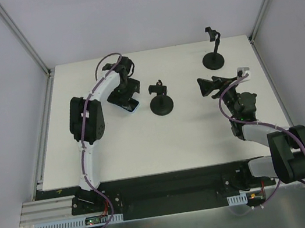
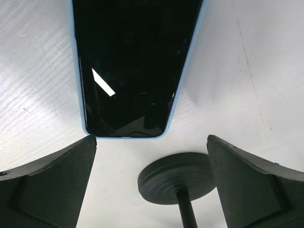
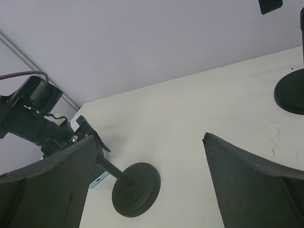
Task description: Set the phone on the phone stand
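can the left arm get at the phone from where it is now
Probably yes: the left gripper hovers right by the phone with jaws open and nothing between them. The phone lies flat on the table, a little off-centre, and the stand base sits close, so gripping may be fiddly.

The top view looks down from above and behind on the whole tabletop [image 1: 146, 144]. Left wrist view faces steeply down, close over phone [image 2: 133, 71] and stand [image 2: 173, 183]. Right wrist view looks low across, sharing that stand.
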